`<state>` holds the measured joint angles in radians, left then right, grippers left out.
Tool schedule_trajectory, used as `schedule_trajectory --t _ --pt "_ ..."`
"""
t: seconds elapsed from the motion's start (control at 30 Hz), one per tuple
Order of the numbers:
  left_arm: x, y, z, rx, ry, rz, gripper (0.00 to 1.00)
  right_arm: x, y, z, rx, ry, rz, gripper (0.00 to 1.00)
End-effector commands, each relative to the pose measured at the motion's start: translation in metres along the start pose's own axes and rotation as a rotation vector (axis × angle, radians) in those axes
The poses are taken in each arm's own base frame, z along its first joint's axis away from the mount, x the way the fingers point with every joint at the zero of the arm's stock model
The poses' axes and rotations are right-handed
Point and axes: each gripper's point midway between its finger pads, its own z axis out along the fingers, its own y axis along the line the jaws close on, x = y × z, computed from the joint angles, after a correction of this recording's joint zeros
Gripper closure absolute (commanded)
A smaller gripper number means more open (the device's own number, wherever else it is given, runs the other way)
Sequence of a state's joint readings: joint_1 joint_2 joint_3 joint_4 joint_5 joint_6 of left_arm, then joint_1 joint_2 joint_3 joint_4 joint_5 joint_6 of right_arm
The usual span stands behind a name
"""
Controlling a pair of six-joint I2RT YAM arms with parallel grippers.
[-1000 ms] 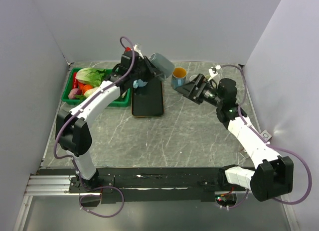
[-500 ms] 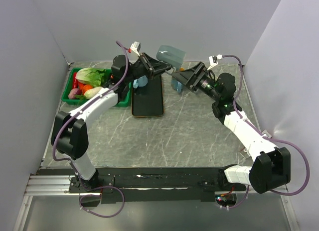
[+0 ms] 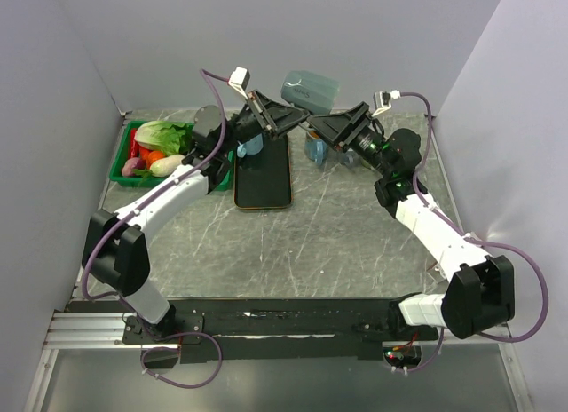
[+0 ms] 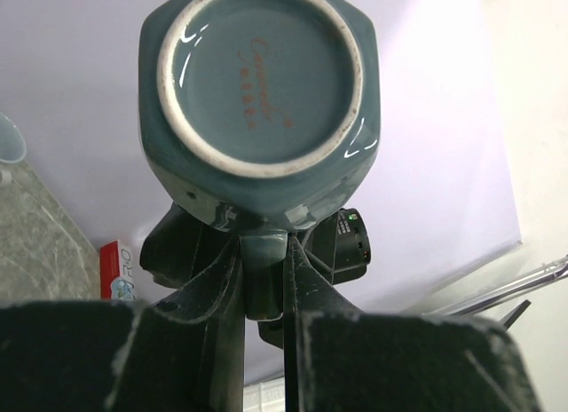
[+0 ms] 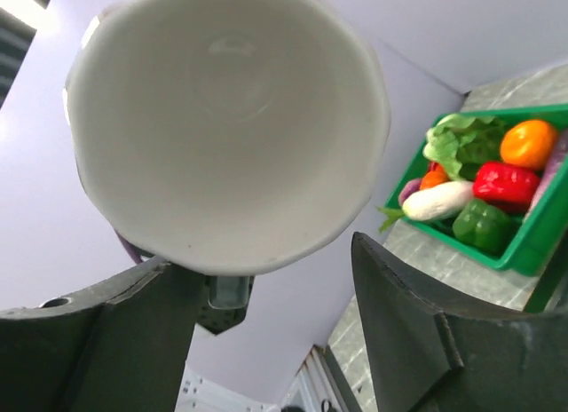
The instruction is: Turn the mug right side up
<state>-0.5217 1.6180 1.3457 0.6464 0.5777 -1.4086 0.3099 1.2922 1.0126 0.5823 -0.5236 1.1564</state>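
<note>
The teal mug (image 3: 309, 90) hangs in the air above the back of the table, lying on its side. My left gripper (image 3: 297, 119) is shut on its handle (image 4: 264, 252); the left wrist view shows the mug's round base (image 4: 260, 83) facing the camera. My right gripper (image 3: 325, 128) has come up from the right to the mug's handle. In the right wrist view the white inside (image 5: 226, 119) fills the top, just above my right gripper (image 5: 275, 279). One of its fingers (image 5: 98, 341) sits close under the rim. The other finger (image 5: 417, 323) stands apart from it, so the jaws are open.
A green crate (image 3: 120, 159) of vegetables sits at the back left, also in the right wrist view (image 5: 532, 243). A black tray (image 3: 264, 177) lies beside it. A second mug (image 3: 317, 147) stands behind my right gripper, and a small blue object (image 3: 251, 146) sits by the tray.
The left arm has lifted the mug higher and to the right. My right gripper rose to the mug's handle, and its jaws have narrowed.
</note>
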Motion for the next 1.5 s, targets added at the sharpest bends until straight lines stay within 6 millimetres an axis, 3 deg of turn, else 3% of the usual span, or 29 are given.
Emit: schedule_trajectory --t 0.0,0.33,0.67,0.8,0.83,0.9,0.97,1.03,1.2,1.23,1.33,1.37,1.47 --pt "-0.002 -0.074 -0.006 0.185 -0.041 0.164 0.99 -0.011 0.036 0.004 -0.123 -0.03 -0.035 0.29" --pt "0.003 -0.07 -0.007 0.192 -0.04 0.149 0.99 -0.006 0.031 0.007 -0.117 -0.014 -0.018 0.49" --pt "0.003 -0.068 -0.007 0.184 -0.039 0.155 0.99 -0.006 0.025 0.007 -0.095 -0.016 -0.02 0.99" --pt "0.005 -0.061 -0.006 0.153 -0.026 0.169 0.99 -0.008 0.025 0.008 -0.078 -0.018 -0.042 1.0" --pt "0.006 -0.059 -0.005 0.145 -0.021 0.171 0.93 -0.007 0.024 0.009 -0.063 -0.011 -0.042 1.0" --pt "0.009 -0.05 -0.006 0.115 -0.002 0.197 0.72 -0.008 0.024 0.009 -0.044 0.002 -0.063 1.0" --pt "0.013 -0.046 -0.007 0.085 0.021 0.221 0.44 -0.011 0.029 0.007 -0.023 0.0 -0.094 1.0" --pt "0.017 -0.032 -0.01 0.024 0.05 0.263 0.38 -0.017 0.032 0.004 -0.004 -0.033 -0.112 1.0" --pt "0.024 -0.005 -0.021 -0.103 0.097 0.365 0.04 -0.029 0.035 -0.008 0.086 -0.077 -0.183 1.0" --pt "0.025 0.012 -0.025 -0.19 0.107 0.348 0.01 -0.031 0.031 -0.009 0.118 -0.084 -0.206 1.0" --pt "0.023 0.04 -0.037 -0.328 0.126 0.415 0.04 -0.036 0.025 -0.019 0.195 -0.097 -0.259 1.0" --pt "0.021 0.058 -0.046 -0.417 0.124 0.431 0.04 -0.042 0.026 -0.023 0.221 -0.127 -0.279 1.0" --pt "0.016 0.081 -0.066 -0.552 0.105 0.466 0.04 -0.052 0.018 -0.033 0.31 -0.145 -0.366 1.0"
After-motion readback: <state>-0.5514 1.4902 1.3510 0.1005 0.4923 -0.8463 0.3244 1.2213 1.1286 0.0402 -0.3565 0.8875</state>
